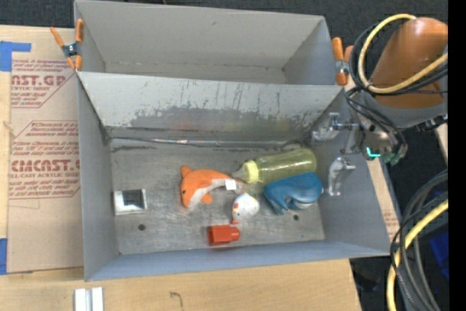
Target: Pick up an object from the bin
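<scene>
Step in hand: approach, nothing grasped yet. The gripper (pixel 332 154) hangs at the arm-side wall of the bin (pixel 95 156). Its fingers are spread with nothing between them, so it is released.

Closest to the claw:
- yellow-green bottle (pixel 280 165), lying on its side, one end just beside the claw, the rest running away from it toward mid-bin
- blue rounded plastic piece (pixel 293 191), also just beside the claw, lying against the bottle's long side

Likely target is one of those two. Which one can't be told, since the fingers are round neither.

Further from the claw:
- small white ball-like toy with orange marks (pixel 245 207), just past the blue piece
- orange fish toy (pixel 202 186), past the bottle's far end
- red block (pixel 223 234), beyond the white toy, apart from it
- small grey square block (pixel 130 200), farthest off, well apart from everything

Next move, as a judgement: shift the claw inward until it is over the bottle's body, set the jaws across its narrow width, then descend. The blue piece against the bottle leaves little room for the finger on that side. The bottle may also roll when touched.
</scene>
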You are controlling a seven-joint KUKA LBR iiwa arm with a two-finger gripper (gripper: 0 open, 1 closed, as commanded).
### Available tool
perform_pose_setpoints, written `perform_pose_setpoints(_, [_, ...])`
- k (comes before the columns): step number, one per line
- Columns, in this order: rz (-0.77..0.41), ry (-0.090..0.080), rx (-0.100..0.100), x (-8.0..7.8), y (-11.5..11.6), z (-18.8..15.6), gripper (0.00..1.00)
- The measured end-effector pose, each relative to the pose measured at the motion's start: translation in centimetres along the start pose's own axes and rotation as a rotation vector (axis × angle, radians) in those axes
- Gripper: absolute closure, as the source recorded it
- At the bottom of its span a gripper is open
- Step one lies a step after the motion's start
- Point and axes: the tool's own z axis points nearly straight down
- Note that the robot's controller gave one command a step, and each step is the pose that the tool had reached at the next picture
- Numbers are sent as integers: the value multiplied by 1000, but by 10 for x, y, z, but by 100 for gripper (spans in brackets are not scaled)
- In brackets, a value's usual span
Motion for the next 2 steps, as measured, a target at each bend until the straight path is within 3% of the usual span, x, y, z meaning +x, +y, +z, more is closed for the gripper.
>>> perform_pose_setpoints(1, [-1, -7, 1, -2, 0, -4, 0])
perform_pose_setpoints(2, [-105, -10, 2, 1, 1, 44, 0])
